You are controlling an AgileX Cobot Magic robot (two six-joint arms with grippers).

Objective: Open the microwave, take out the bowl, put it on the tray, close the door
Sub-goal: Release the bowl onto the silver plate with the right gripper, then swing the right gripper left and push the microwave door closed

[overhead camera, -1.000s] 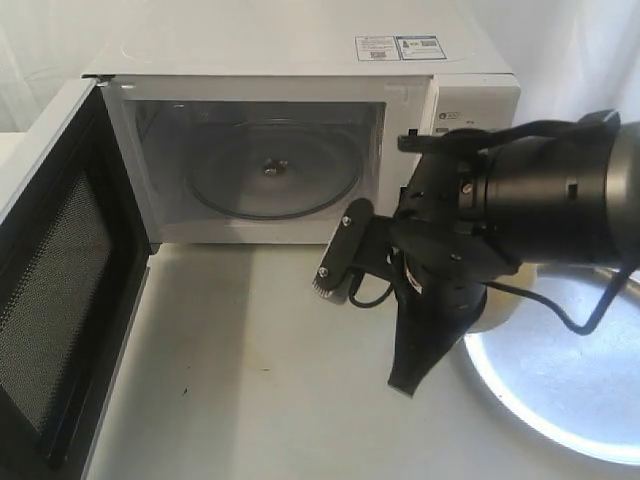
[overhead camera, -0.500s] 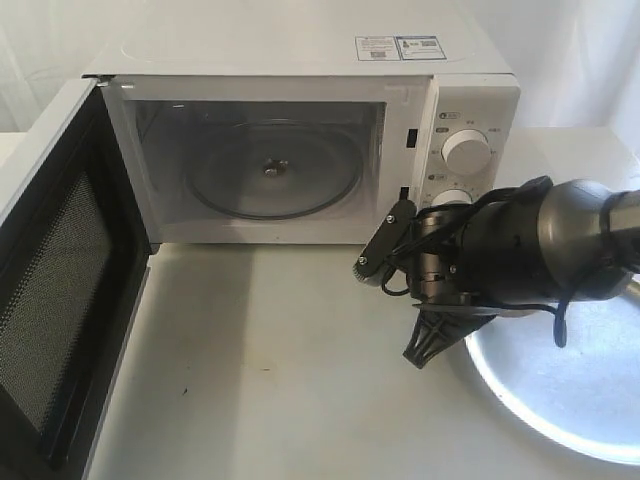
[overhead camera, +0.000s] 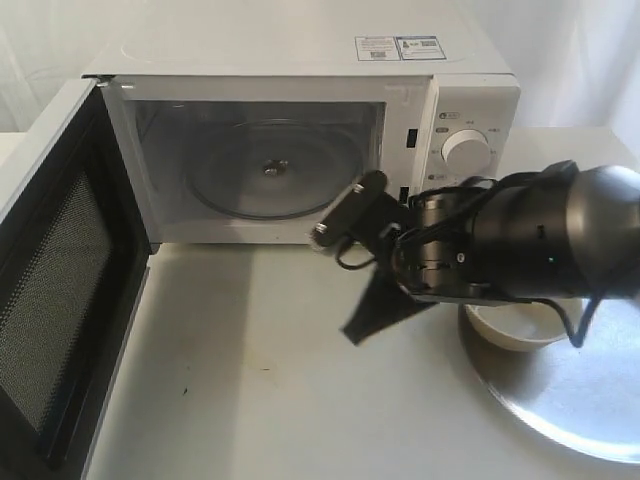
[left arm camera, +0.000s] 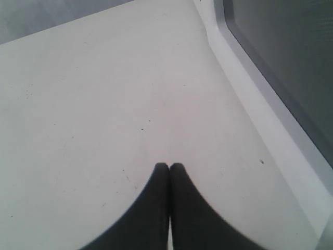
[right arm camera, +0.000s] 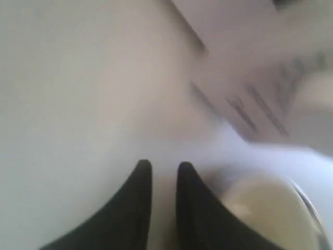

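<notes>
The white microwave [overhead camera: 300,50] stands at the back with its door [overhead camera: 60,290] swung wide to the left, black mesh side showing. Its cavity holds only the glass turntable [overhead camera: 270,170]. The cream bowl [overhead camera: 515,328] sits on the silver tray [overhead camera: 570,400] at the right, partly covered by my right arm. My right gripper [overhead camera: 362,322] hangs over the table left of the tray, slightly open and empty. In the right wrist view the gripper [right arm camera: 162,169] is beside the bowl [right arm camera: 270,213]. My left gripper [left arm camera: 169,166] is shut, empty, over the table beside the door [left arm camera: 270,130].
Two round knobs [overhead camera: 465,150] sit on the microwave's right panel, the lower one hidden by my right arm. The open door takes up the left front of the white table [overhead camera: 250,380]. The left arm does not show in the exterior view.
My right arm has swung left and lowered, carrying the gripper tips away from the tray. The bowl now shows resting on the tray. The door and left gripper have not moved.
</notes>
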